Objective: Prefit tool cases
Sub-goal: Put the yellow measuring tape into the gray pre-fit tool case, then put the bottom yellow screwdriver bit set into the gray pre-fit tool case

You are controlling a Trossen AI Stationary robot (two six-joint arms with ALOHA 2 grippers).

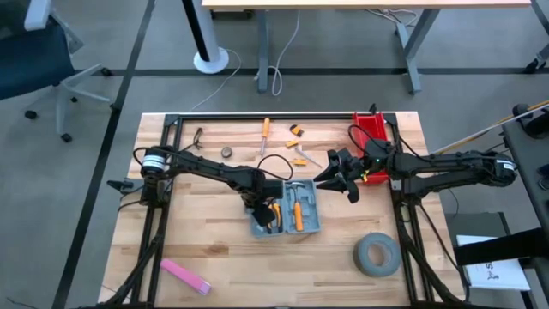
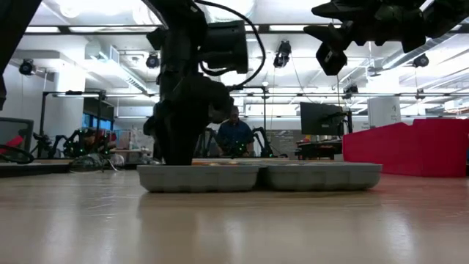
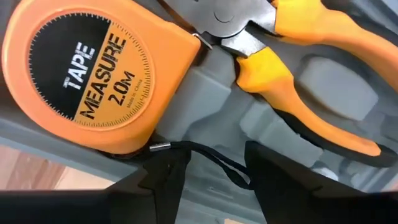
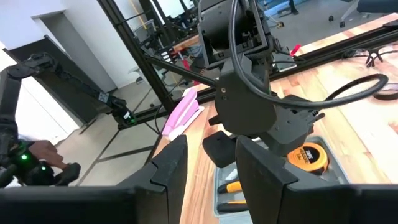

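Tool case (image 1: 287, 210) lay open mid-worktop, long axis left-right. Left end effector (image 1: 268, 215) sat directly over its left half, fingers apart above tape measure (image 3: 87, 68). Right end effector (image 1: 341, 178) hovered right of it, partly open, empty.

Robotics lab: other robot arms (image 2: 80, 143), monitor (image 2: 320, 117), desks behind.

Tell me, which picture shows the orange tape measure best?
The left wrist view: the tape measure is large at its upper left, label readable, lying in the tool case. The right wrist view shows part of it. In the high and low views I cannot make it out.
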